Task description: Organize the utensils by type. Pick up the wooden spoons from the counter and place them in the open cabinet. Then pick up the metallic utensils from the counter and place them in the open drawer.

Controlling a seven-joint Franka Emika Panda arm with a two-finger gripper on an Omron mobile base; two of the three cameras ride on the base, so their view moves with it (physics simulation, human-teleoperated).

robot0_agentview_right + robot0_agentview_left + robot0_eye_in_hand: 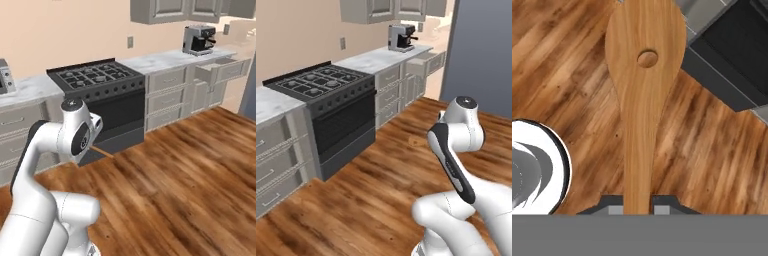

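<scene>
An orange-brown wooden spoon (643,75) stands up the middle of the hand view, its round bowl at the top over the plank floor. My gripper (637,209) is shut on the handle's lower end. In the right base view a slim end of the spoon (103,151) pokes out from behind my arm, low in front of the stove. The white marble counter (373,59) (160,61) runs along the far wall. An open drawer (425,61) (220,67) juts from its far end. Grey upper cabinets (381,10) (170,10) hang above it.
A black gas stove (321,82) (97,75) sits in the counter run. A coffee machine (401,37) (199,39) stands on the counter near the drawer. A tall grey panel (481,50) rises at the right. Wide wooden floor (185,175) lies between me and the units.
</scene>
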